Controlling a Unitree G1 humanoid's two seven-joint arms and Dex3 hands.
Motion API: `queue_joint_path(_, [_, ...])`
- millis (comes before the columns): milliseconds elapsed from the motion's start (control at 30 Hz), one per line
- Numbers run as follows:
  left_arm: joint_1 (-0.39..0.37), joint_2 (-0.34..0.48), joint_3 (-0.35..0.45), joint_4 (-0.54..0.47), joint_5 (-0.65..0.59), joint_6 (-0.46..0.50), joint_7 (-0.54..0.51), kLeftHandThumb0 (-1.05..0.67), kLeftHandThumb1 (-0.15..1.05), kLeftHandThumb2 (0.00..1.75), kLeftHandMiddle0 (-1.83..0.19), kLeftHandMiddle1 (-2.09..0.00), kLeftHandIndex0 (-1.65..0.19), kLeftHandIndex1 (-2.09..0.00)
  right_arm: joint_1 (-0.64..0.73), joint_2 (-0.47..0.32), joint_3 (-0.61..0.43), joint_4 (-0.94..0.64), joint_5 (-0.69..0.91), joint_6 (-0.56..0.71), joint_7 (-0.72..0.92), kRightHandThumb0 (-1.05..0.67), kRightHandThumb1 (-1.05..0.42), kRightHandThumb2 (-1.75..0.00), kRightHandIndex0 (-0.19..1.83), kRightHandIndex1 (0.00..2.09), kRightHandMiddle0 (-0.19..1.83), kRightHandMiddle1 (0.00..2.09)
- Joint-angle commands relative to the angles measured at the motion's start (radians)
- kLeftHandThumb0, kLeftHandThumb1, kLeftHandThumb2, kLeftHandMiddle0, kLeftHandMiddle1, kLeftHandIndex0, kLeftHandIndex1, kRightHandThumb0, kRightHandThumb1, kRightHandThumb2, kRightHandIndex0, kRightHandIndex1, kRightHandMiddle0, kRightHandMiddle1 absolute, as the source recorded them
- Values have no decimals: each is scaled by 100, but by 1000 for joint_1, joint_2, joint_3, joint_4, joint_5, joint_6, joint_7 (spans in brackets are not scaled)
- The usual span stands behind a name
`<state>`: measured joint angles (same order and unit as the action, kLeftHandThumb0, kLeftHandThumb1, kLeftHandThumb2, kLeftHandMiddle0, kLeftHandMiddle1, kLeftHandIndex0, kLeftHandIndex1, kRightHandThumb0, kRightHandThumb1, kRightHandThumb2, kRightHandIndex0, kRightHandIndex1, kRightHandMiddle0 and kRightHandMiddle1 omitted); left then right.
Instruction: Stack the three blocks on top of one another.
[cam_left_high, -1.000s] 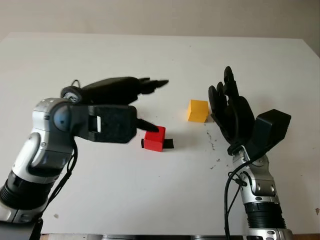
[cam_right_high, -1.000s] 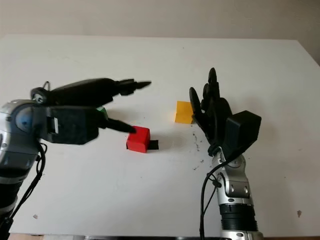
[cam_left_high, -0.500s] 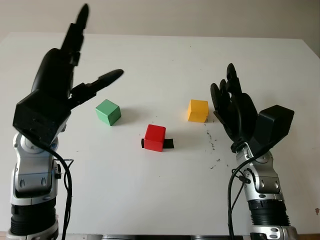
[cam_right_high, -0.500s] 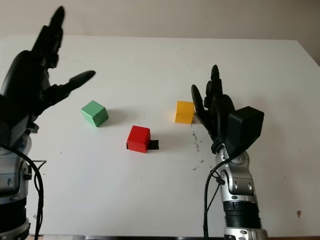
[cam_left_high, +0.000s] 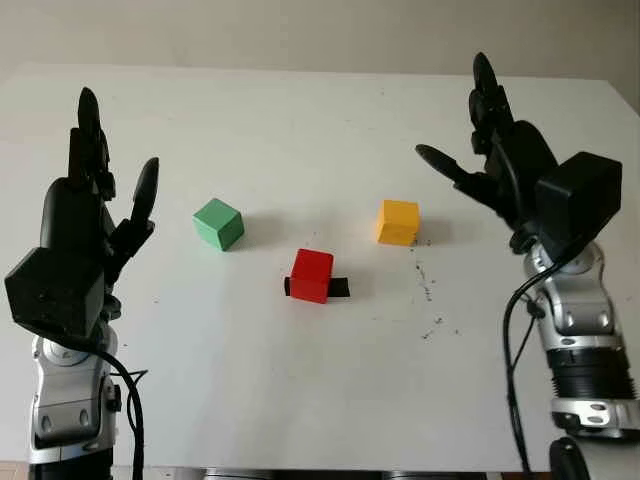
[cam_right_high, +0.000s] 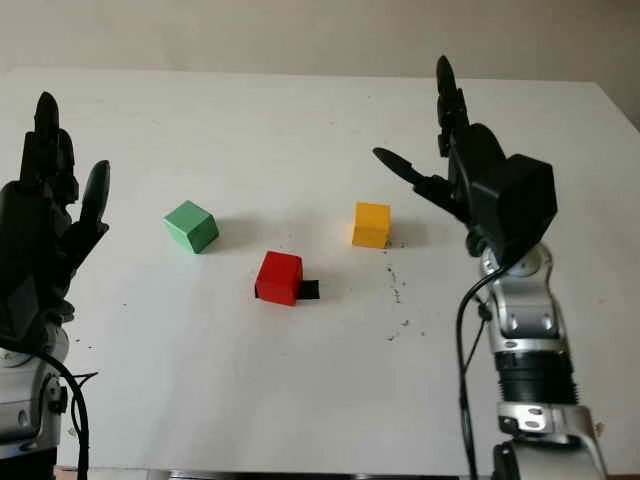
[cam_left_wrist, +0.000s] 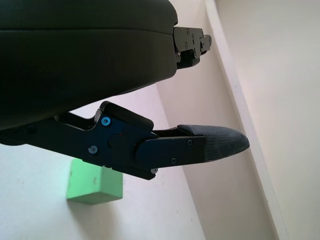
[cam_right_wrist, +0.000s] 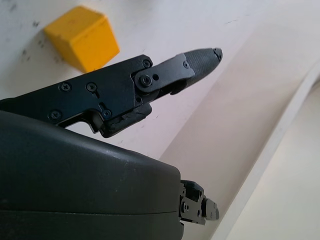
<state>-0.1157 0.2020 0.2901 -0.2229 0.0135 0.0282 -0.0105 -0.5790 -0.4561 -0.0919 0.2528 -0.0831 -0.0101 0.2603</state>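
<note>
Three blocks lie apart on the white table (cam_left_high: 300, 400). The green block (cam_left_high: 218, 222) sits left of centre, the red block (cam_left_high: 311, 275) in the middle beside a small black mark, and the yellow block (cam_left_high: 398, 221) to the right. My left hand (cam_left_high: 105, 190) is raised at the left, open, well left of the green block (cam_left_wrist: 95, 182). Raised at the right, my right hand (cam_left_high: 480, 150) is open, above and right of the yellow block (cam_right_wrist: 82, 37). Neither hand touches a block.
A small black strip (cam_left_high: 338, 288) lies against the red block's right side. Dark specks (cam_left_high: 430, 290) mark the table below the yellow block. The table's far edge (cam_left_high: 300, 70) meets a pale wall.
My left hand swung away from above the green and red blocks to the far left, uncovering the green block. My right hand rose.
</note>
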Motion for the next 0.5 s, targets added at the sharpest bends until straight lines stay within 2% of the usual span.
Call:
queue_joint_path(0, [26,-20,-8,-13,-22,-26,2,-66,105,57,18,-4,17,0,-20,-31,28,9,-37,-25,7,-71,-88,-4,-10,8,-5,9])
queue_joint_path(233, [48,-58,-17,-20,-50,-39,24,-65,105,58,19,-3,19,0,-44,-74,126,53,-191,-56,5,-77,-86,-5,-2,10,4,11])
queue_joint_path(467, [35,-50,-18,-22,-35,-35,56,-68,105,58,19,0,19,0,-55,-109,194,79,-253,-93,75,-71,-83,-4,-6,6,3,8])
